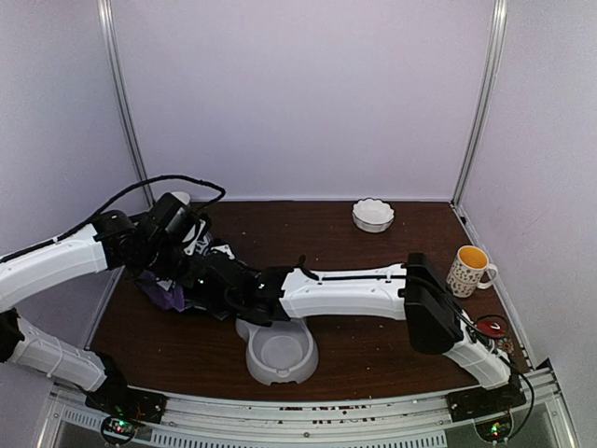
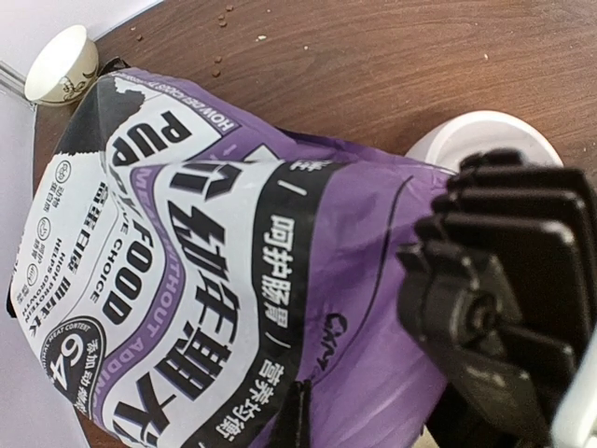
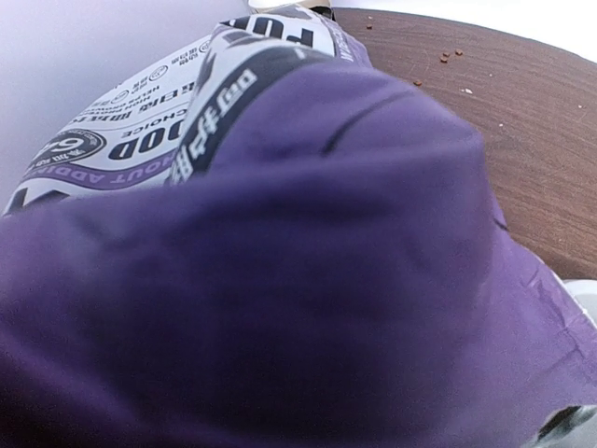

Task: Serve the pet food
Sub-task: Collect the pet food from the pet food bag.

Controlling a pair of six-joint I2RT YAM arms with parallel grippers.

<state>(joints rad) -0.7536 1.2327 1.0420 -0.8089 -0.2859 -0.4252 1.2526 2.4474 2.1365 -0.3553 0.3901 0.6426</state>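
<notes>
Where walls (image 1: 298,93) rise pale, kibble (image 3: 448,56) dots the table (image 1: 373,345).

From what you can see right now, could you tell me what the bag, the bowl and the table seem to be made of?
Bag: thin printed plastic film, likely; slightly glossy, with soft creases.
Bowl: probably moulded plastic; matte pale grey, smooth rounded rim.
Table: wood or wood-look laminate, cannot tell which; dark brown with fine grain streaks.
</notes>
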